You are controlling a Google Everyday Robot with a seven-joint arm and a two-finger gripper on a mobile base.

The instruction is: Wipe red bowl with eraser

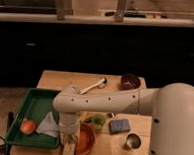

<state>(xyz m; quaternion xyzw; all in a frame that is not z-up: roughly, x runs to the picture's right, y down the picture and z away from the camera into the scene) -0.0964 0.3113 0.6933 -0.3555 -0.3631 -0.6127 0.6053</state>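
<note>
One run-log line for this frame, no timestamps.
task: wipe red bowl | gripper: low at front edge of table, left of red bowl | eraser: at gripper tip | bowl contact: cannot tell

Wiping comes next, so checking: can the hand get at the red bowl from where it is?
Probably yes. The hand hangs low at the front of the table, right beside the red bowl, and nothing shows between them.
</note>
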